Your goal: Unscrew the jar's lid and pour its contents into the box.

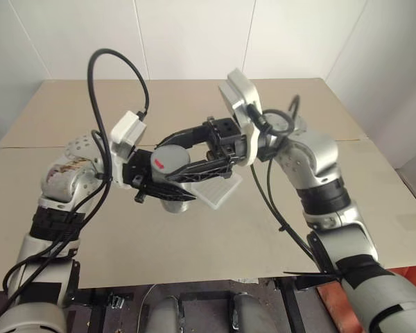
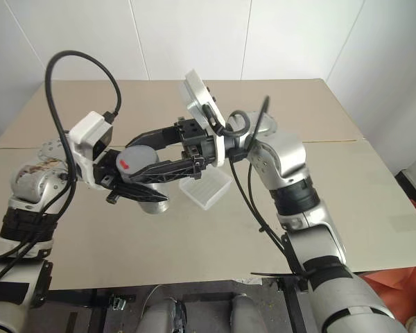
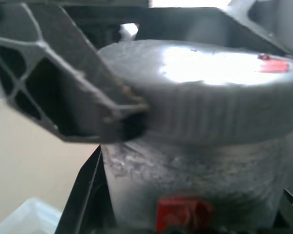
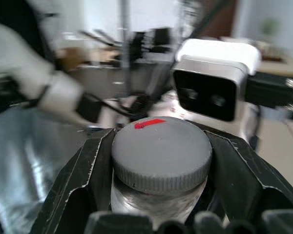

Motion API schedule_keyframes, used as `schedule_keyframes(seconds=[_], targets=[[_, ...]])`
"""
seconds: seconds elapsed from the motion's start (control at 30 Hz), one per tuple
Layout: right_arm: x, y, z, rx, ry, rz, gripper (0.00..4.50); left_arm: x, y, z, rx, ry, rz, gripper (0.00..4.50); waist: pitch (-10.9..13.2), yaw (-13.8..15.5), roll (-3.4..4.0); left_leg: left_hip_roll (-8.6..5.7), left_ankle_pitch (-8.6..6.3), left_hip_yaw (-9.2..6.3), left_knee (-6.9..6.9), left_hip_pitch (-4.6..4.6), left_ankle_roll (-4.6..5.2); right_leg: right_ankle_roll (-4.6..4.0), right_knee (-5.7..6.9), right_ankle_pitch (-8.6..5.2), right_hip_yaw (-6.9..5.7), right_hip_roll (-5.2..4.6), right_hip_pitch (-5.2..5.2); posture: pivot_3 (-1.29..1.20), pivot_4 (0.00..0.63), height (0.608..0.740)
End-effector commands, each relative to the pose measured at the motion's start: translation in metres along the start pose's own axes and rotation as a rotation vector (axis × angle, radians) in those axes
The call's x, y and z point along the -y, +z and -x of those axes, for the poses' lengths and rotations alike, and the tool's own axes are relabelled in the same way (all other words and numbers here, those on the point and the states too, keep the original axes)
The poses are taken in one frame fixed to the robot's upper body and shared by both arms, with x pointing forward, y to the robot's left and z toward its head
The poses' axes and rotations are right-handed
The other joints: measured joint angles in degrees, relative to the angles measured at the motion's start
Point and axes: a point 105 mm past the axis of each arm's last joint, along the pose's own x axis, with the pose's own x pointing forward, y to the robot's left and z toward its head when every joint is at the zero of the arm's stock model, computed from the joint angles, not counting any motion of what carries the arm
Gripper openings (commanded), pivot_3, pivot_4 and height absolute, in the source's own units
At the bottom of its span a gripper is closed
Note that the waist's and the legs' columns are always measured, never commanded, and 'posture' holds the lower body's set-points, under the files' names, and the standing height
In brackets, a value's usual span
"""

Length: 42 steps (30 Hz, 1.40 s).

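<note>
While the left gripper (image 1: 168,196) clamps the jar (image 3: 195,195) by its body and holds it in the air above the cardboard-covered table (image 1: 194,236), the right gripper (image 4: 161,161) reaches in from the opposite side with its two black fingers (image 4: 78,180) closed on either flank of the grey screw lid (image 4: 160,158). That lid, ribbed around its edge and marked with a small red tag on top, sits squarely on the jar's mouth and looks not yet unscrewed. Just beyond and below the right gripper's fingertips, the translucent white box (image 2: 205,189) rests on the table, well below the jar and off to its right.

As I judge it, the step in hand is the twist that breaks the lid loose. The main danger is slip: the fingers meet the lid only at two narrow spots on a round ribbed rim, so a turning wrist could skate around it without moving the thread. Equally, the jar's smooth silvery wall could rotate inside the left gripper, so both parts turn together and nothing loosens. If the lid frees abruptly while the jar is tilted, the contents could spill onto the table beside the box rather than into it.
</note>
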Motion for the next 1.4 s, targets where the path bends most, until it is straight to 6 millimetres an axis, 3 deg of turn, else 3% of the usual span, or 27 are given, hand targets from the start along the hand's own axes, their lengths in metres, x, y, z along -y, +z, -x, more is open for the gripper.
schedule_keyframes(seconds=[0.03, 0.2, 0.23, 0.4, 0.53, 0.67, 0.87, 1.1, 1.27, 1.4], targets=[[0.005, -0.001, 0.004, -0.008, 0.016, 0.061, 2.76, 0.001, 0.015, 0.011, 0.043, 0.022, -0.062, 1.93, 0.00, 0.25, 0.00, -0.01, 0.01, 0.00, 0.00, 0.00, -0.01, 0.00, 0.00, 0.00, -0.01, -0.01, 0.00, 0.00, 0.150, 0.740], [0.015, -0.002, 0.013, -0.006, -0.122, 0.076, 4.36, -0.004, 0.004, 0.017, 0.031, 0.093, -0.054, 1.93, 0.01, 1.00, 0.01, -0.03, 0.01, 0.10, 0.03, -0.12, -0.02, 0.00, 0.03, 0.00, -0.12, -0.07, 0.00, 0.00, 0.150, 0.740], [0.015, -0.001, 0.017, 0.000, -0.151, 0.080, 4.47, -0.005, 0.001, 0.019, 0.023, 0.114, -0.053, 1.93, 0.01, 1.07, 0.01, -0.04, 0.01, 0.11, 0.02, -0.12, -0.02, 0.00, 0.04, 0.00, -0.13, -0.09, 0.01, 0.00, 0.150, 0.740], [0.007, -0.002, 0.042, -0.030, -0.364, 0.093, 4.47, -0.017, -0.011, 0.044, -0.005, 0.289, -0.030, 1.93, 0.01, 1.28, 0.01, -0.04, 0.01, 0.24, 0.02, -0.18, -0.03, 0.00, 0.04, 0.00, -0.27, -0.11, 0.05, 0.00, 0.150, 0.740], [-0.004, 0.001, 0.043, -0.040, -0.433, 0.095, 4.47, -0.026, -0.019, 0.053, -0.013, 0.360, -0.023, 1.93, 0.01, 1.02, 0.01, -0.03, 0.02, 0.25, 0.01, -0.19, -0.04, 0.00, 0.03, 0.00, -0.28, -0.10, 0.02, 0.00, 0.150, 0.740], [0.000, -0.001, 0.029, -0.081, -0.611, 0.104, 4.47, -0.033, -0.022, 0.044, 0.003, 0.346, -0.020, 1.93, 0.01, 0.80, 0.01, -0.02, 0.03, 0.26, 0.01, -0.16, -0.05, 0.00, 0.02, 0.00, -0.26, -0.09, 0.00, 0.00, 0.150, 0.740], [-0.001, 0.005, 0.005, -0.086, -0.663, 0.105, 4.47, -0.040, -0.023, 0.030, 0.024, 0.305, -0.017, 1.93, 0.01, 0.85, 0.01, -0.06, 0.03, 0.27, 0.03, -0.16, -0.06, 0.00, 0.01, 0.00, -0.25, -0.11, 0.01, 0.00, 0.150, 0.740], [0.014, -0.004, -0.007, -0.117, -0.725, 0.088, 4.47, -0.041, -0.022, 0.021, 0.029, 0.265, -0.019, 1.93, 0.01, 0.77, 0.01, -0.06, 0.03, 0.25, 0.02, -0.16, -0.05, 0.00, 0.00, 0.00, -0.25, -0.10, 0.01, 0.00, 0.150, 0.740], [0.026, -0.008, -0.007, -0.124, -0.756, 0.081, 4.47, -0.038, -0.021, 0.020, 0.028, 0.252, -0.024, 1.93, 0.01, 0.76, 0.01, -0.06, 0.03, 0.23, 0.02, -0.17, -0.05, 0.00, 0.00, 0.00, -0.25, -0.10, 0.01, 0.00, 0.150, 0.740], [0.031, -0.015, 0.009, -0.152, -0.802, 0.085, 4.47, -0.035, -0.020, 0.023, 0.014, 0.257, -0.032, 1.93, 0.01, 0.79, 0.01, -0.06, 0.03, 0.22, 0.02, -0.17, -0.04, 0.00, 0.01, 0.00, -0.25, -0.10, 0.02, 0.00, 0.150, 0.740]])
